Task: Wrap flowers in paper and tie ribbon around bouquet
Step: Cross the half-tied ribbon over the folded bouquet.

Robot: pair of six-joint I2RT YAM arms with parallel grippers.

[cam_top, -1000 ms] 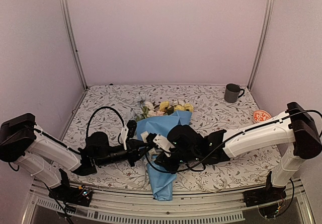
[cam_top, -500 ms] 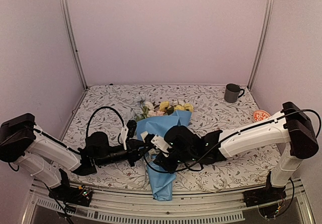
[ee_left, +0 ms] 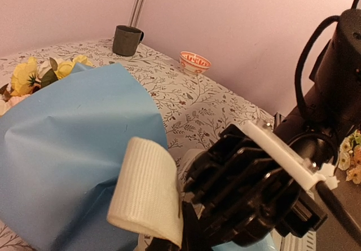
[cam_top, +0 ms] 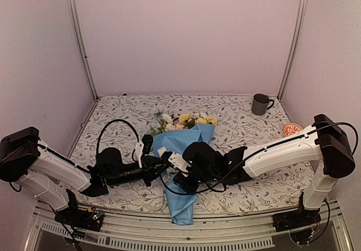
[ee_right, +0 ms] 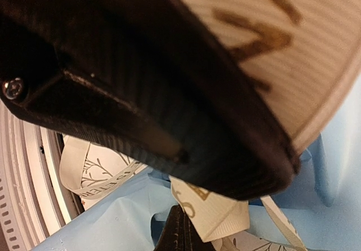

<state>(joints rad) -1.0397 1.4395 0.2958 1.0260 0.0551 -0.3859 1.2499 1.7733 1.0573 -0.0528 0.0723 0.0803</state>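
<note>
The bouquet [cam_top: 183, 175] lies lengthwise on the table, a light blue paper [ee_left: 67, 144] cone with yellow and white flowers [cam_top: 185, 119] at its far end. Both grippers meet over its middle. My left gripper [ee_left: 176, 238] is shut on the cream ribbon [ee_left: 148, 192], which curls up from its jaws. Right beside it is my right gripper [cam_top: 178, 171], a black block in the left wrist view. Seen from the right wrist, the right gripper [ee_right: 183, 229] is shut, with a folded stretch of gold-lettered ribbon [ee_right: 210, 208] at its tip. More ribbon trails over the tablecloth [ee_right: 90, 179].
A dark mug [cam_top: 260, 104] stands at the back right and a small orange-patterned bowl [cam_top: 293, 130] sits near the right edge. The floral tablecloth [cam_top: 124, 113] covers the table. Cables loop off both wrists, close to the bouquet.
My right gripper has edged a little left toward the left gripper and its jaws have gone from slightly apart to shut. The left arm and the bouquet have stayed put.
</note>
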